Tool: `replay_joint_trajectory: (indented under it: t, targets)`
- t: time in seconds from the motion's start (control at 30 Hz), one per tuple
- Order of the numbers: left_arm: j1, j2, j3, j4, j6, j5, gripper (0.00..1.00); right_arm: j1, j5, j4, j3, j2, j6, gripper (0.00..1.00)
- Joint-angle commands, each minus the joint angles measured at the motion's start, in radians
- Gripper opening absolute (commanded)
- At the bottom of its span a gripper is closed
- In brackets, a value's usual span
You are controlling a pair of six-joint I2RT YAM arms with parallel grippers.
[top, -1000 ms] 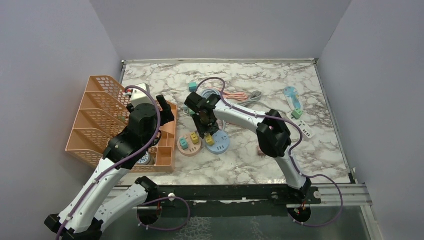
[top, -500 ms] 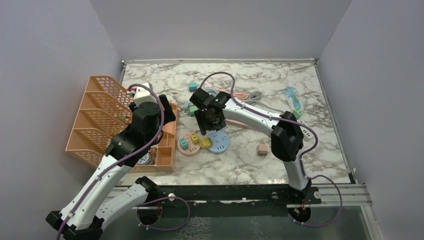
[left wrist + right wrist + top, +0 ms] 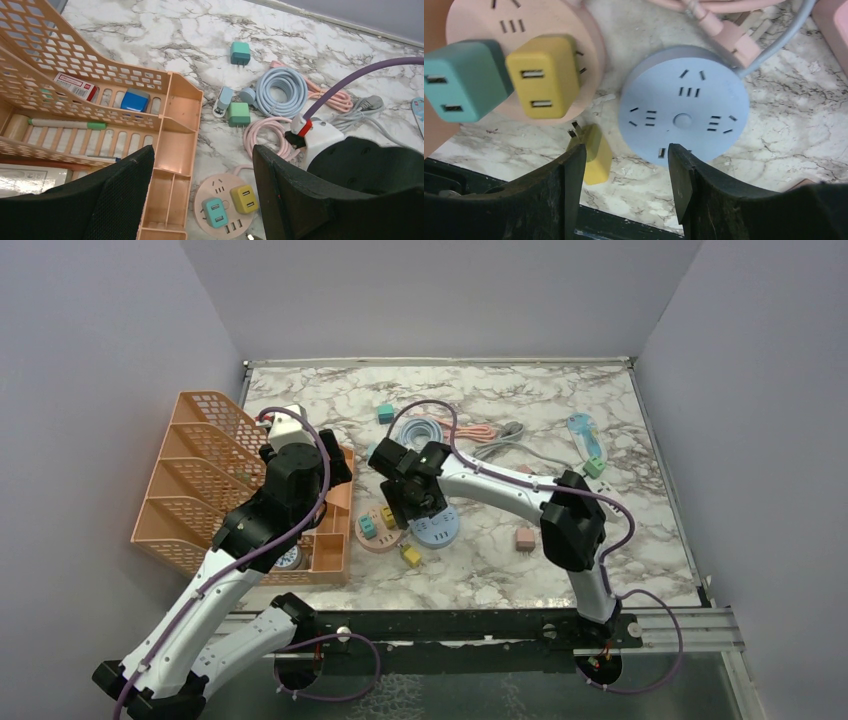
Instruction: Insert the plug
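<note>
A loose yellow plug [image 3: 410, 556] lies on its side on the marble, prongs showing, just in front of the round strips; the right wrist view shows it [image 3: 595, 156] beside the left finger. The blue round power strip [image 3: 437, 529] [image 3: 684, 110] has no plug in it. The pink round strip [image 3: 378, 530] [image 3: 524, 30] holds a teal plug [image 3: 459, 82] and a yellow plug [image 3: 544, 75]. My right gripper [image 3: 408, 508] [image 3: 626, 170] is open and empty above the two strips. My left gripper [image 3: 338, 468] [image 3: 202, 185] is open and empty, above the organizer's edge.
An orange desk organizer [image 3: 200, 480] with small items stands at the left. Coiled blue and pink cables [image 3: 282, 87], a teal plug [image 3: 385, 413] and a green plug [image 3: 239, 114] lie behind the strips. A pink plug [image 3: 525, 538] and a white power strip [image 3: 612, 502] lie to the right.
The yellow plug that was at the right gripper over the blue strip now lies loose on the table nearer the front. The right gripper has shifted slightly nearer. The left arm barely moved.
</note>
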Motion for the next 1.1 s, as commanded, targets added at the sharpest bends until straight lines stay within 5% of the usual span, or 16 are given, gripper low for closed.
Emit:
replay_joint_trajectory:
  t: [0.0,0.3,0.63,0.77,0.93,1.07]
  targets:
    - [0.004,-0.009,0.048,0.007,0.019,-0.03,0.74,0.089,0.069,0.034,-0.005,-0.03,0.0,0.6]
    - [0.004,-0.018,0.053,0.009,0.007,0.037,0.75,0.177,-0.028,0.301,-0.324,-0.159,0.021,0.59]
    - [0.004,-0.009,0.054,0.009,-0.018,0.125,0.76,0.176,0.01,0.702,-0.579,-0.242,-0.169,0.48]
    - [0.004,-0.003,0.059,0.011,-0.027,0.15,0.76,0.177,0.006,0.861,-0.674,-0.287,-0.223,0.37]
    - [0.004,-0.003,0.044,0.035,-0.024,0.207,0.77,0.176,-0.015,0.918,-0.724,-0.355,-0.254,0.1]
    - [0.004,-0.016,0.009,0.093,0.019,0.343,0.83,0.144,-0.175,0.903,-0.767,-0.486,-0.299,0.07]
